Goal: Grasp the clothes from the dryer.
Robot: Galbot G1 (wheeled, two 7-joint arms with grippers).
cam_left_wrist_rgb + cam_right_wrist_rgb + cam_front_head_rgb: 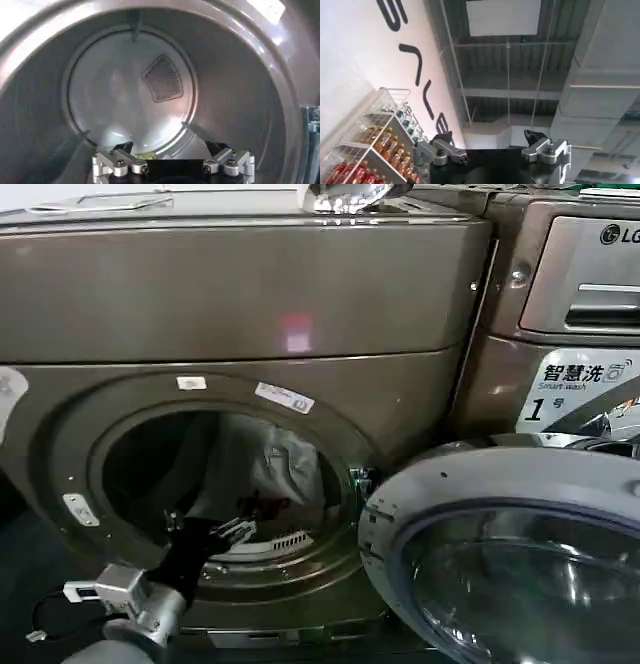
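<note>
Bronze-brown metal of the large front-loading dryer (240,294) filled most of my head view, its round porthole open and its grey-rimmed glass door (510,564) swung out to my right. Inside the drum lay the clothes (285,474), low down, with 1 small red garment (262,506) showing. White stickers sat on the rim above the porthole.

My left gripper (232,532) was reached over the lower lip of the porthole, just beside the red piece, its fingers spread apart with nothing between them. From my left wrist, that gripper (172,150) faced the grey drum's back wall, where a dark perforated vent panel (163,78) sat near the centre, and a bit of yellow-green cloth (145,155) peeked out between the fingers' bases.

My right gripper (490,142) pointed upward toward a ceiling, fingers wide and holding nothing. Beside the dryer stood the LG-branded machine (570,304).
</note>
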